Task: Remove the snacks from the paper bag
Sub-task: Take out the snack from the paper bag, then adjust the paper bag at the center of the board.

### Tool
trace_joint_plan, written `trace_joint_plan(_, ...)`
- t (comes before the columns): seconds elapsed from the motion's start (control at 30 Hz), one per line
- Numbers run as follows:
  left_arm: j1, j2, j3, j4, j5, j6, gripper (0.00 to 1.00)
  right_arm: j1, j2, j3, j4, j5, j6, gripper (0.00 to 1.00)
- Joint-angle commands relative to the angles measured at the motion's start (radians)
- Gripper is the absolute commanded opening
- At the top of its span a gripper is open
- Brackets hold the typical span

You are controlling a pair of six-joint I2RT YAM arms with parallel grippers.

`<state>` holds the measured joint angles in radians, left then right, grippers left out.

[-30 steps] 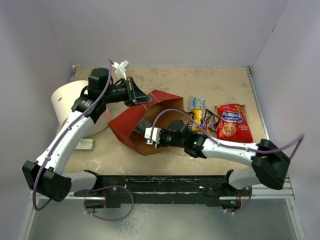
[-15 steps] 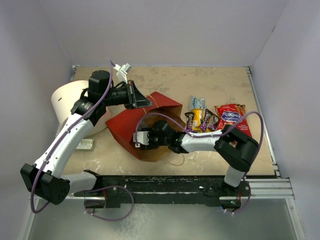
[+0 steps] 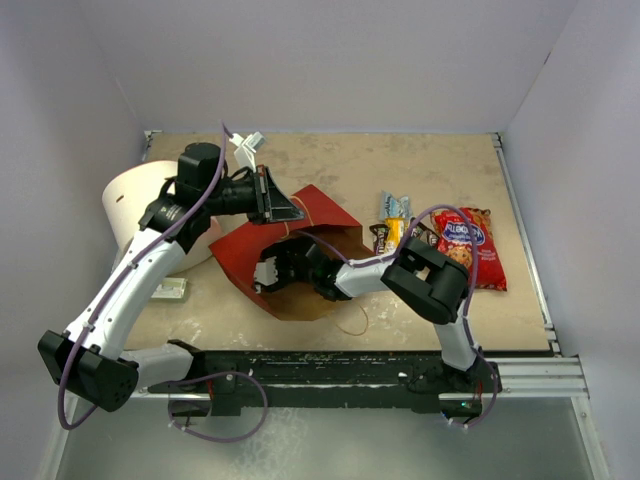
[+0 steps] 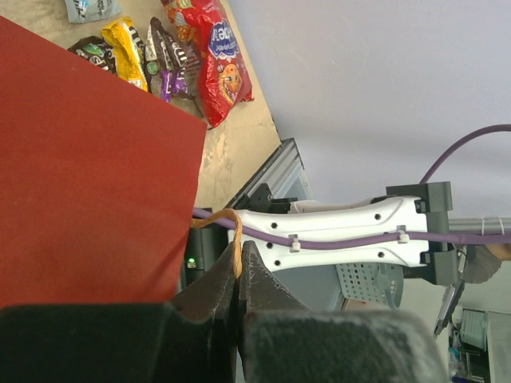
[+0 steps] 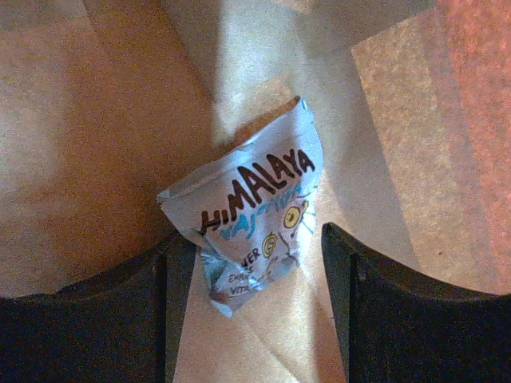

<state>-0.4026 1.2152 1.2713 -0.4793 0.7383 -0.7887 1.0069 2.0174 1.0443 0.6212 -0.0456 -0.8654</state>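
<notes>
The red paper bag (image 3: 320, 215) lies on its side at the table's middle, its brown inside open toward the right arm. My left gripper (image 3: 272, 196) is shut on the bag's string handle (image 4: 231, 231) and holds the upper flap (image 4: 88, 175) up. My right gripper (image 3: 272, 268) is inside the bag, open, its fingers (image 5: 172, 271) on either side of a light-blue Himalaya packet (image 5: 255, 211) on the brown floor. The left finger touches the packet. On the table lie a red cookie bag (image 3: 468, 245) and several small packs (image 3: 392, 225), also in the left wrist view (image 4: 152, 56).
A white cylindrical tub (image 3: 135, 200) lies at the left behind the left arm. A small flat white-and-green box (image 3: 168, 290) sits near the left arm's forearm. White walls enclose the table on three sides.
</notes>
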Motion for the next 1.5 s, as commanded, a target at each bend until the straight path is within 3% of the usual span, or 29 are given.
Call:
trace_joint_plan(0.0, -0.005, -0.001, 0.063, -0.023, 0.02, 0.038, 0.0, 0.002, 0.028, 0.03, 0.105, -0.068, -0.152, 0.65)
trace_joint_plan(0.17, -0.004, 0.003, 0.07, -0.052, 0.013, 0.043, 0.0, 0.002, 0.092, 0.097, 0.086, -0.049, -0.15, 0.56)
trace_joint_plan(0.23, -0.005, -0.007, 0.073, -0.066, 0.005, 0.046, 0.0, 0.002, 0.111, 0.116, 0.113, -0.011, -0.129, 0.45)
trace_joint_plan(0.3, -0.004, -0.017, 0.074, -0.089, -0.011, 0.049, 0.0, 0.002, 0.129, 0.158, 0.097, 0.025, -0.092, 0.16)
trace_joint_plan(0.5, -0.003, -0.028, 0.102, -0.212, -0.11, 0.077, 0.0, 0.002, 0.075, 0.144, 0.054, 0.003, -0.048, 0.0)
trace_joint_plan(0.7, 0.001, -0.065, 0.1, -0.207, -0.185, 0.081, 0.0, 0.002, -0.092, 0.004, 0.032, 0.022, -0.034, 0.0)
trace_joint_plan(1.1, 0.005, -0.04, 0.107, -0.136, -0.205, 0.118, 0.0, 0.007, -0.379, -0.217, -0.027, -0.112, 0.22, 0.0)
trace_joint_plan(1.47, 0.008, -0.012, 0.124, -0.091, -0.2, 0.122, 0.0, 0.009, -0.713, -0.316, -0.294, -0.125, 0.245, 0.0)
